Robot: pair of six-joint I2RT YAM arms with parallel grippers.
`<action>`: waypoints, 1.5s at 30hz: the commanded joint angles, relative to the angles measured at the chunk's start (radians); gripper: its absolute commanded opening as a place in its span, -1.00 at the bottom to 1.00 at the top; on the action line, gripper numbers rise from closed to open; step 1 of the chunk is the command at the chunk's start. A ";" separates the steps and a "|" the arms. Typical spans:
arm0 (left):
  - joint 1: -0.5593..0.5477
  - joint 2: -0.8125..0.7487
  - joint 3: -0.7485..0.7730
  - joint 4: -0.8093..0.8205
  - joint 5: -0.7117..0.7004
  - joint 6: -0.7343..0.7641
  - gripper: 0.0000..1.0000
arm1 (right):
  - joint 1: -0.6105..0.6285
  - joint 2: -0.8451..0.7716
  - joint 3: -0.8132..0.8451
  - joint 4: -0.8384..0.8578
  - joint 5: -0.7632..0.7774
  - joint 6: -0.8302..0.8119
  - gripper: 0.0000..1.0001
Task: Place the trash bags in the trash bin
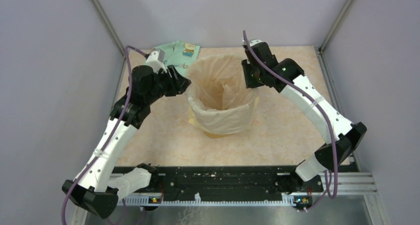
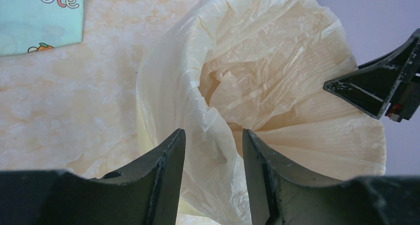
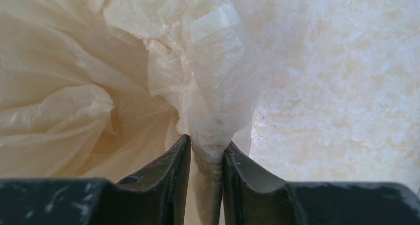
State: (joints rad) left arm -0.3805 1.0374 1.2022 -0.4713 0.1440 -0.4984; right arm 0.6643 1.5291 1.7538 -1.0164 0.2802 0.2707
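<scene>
The trash bag [image 1: 223, 84], thin cream translucent plastic, lines the trash bin and folds over its rim. Only a strip of the orange-yellow bin [image 1: 214, 134] shows below the bag's skirt. My left gripper [image 1: 184, 84] is at the left rim. In the left wrist view its jaws [image 2: 214, 138] stand apart with the bag's rim fold [image 2: 213, 121] loose between them. My right gripper [image 1: 250, 77] is at the right rim. In the right wrist view it [image 3: 206, 144] is closing on a bunched piece of the bag [image 3: 213, 86].
A mint-green patterned cloth [image 1: 178, 51] lies on the table behind the left gripper and also shows in the left wrist view [image 2: 39, 17]. The right gripper's finger [image 2: 376, 88] shows across the bin. Grey walls stand on three sides of the beige tabletop [image 1: 163, 136].
</scene>
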 commanded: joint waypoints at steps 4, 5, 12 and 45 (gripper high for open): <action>-0.005 0.014 0.057 0.061 0.024 0.011 0.07 | -0.003 0.049 0.046 -0.005 0.097 0.055 -0.83; -0.004 0.019 0.062 0.060 0.026 0.012 0.08 | -0.004 0.055 0.054 -0.012 0.112 0.061 -0.91; -0.003 0.027 0.088 0.062 0.023 0.021 0.10 | -0.006 0.098 0.120 -0.072 0.241 0.096 -1.00; -0.003 -0.035 0.089 0.073 0.077 0.067 0.59 | -0.073 -0.104 -0.007 0.166 0.092 0.137 0.97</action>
State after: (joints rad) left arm -0.3805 1.0428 1.2827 -0.4633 0.1875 -0.4477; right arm 0.5968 1.5219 1.7515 -0.9222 0.4011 0.4129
